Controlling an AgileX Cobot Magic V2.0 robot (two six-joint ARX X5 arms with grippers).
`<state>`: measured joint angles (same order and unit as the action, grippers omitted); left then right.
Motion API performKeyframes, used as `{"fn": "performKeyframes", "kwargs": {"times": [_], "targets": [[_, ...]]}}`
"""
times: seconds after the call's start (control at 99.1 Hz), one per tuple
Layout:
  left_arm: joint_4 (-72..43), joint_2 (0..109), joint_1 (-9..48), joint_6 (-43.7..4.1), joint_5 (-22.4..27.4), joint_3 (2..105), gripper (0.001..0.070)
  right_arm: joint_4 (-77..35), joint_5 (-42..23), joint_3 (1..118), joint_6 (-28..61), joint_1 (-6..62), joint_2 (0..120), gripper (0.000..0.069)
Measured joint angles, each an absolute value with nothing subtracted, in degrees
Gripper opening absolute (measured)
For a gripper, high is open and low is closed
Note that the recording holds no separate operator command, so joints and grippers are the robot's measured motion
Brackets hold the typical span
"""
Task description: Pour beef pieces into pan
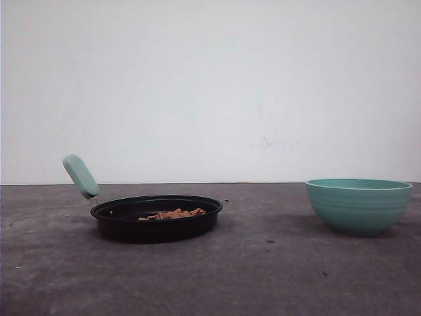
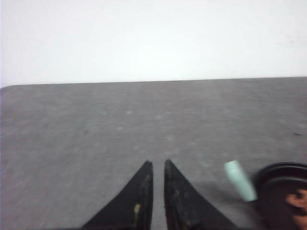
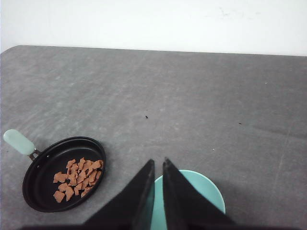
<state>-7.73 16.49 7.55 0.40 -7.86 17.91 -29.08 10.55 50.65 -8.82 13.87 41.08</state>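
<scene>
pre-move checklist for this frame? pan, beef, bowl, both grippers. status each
1. Orange-brown beef pieces inside the shallow black pan: ok.
2. Pan flat on the grey table, mint-green handle angled up: ok.
3. Teal ribbed bowl upright, apart from the pan: ok.
4. Bowl emptied: cannot tell, the interior is mostly hidden.
5. Left gripper holding nothing, fingers nearly together over bare table: ok.
6. Right gripper holding nothing, above the bowl's rim: ok.
</scene>
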Motion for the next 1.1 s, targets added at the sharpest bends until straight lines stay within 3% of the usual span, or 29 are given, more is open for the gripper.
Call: {"fn": "performKeyframes", "kwargs": {"times": [0.323, 0.535, 1.099], "targets": [[-6.55, 5.3, 4.62, 0.4, -8.86, 3.77, 0.0014, -29.1, 10.55, 50.65, -8.82, 13.87, 41.08, 0.0027], [-11.77, 1.34, 3.49, 0.45, -8.99, 2.55, 0.0014, -29.1, 10.52, 50.65, -8.82, 13.87, 41.08, 0.0027], [-11.77, 0.21, 3.07, 0.45, -9.04, 2.55, 0.0014, -29.08, 10.52, 50.65, -8.82, 13.87, 41.08, 0.0027]]}}
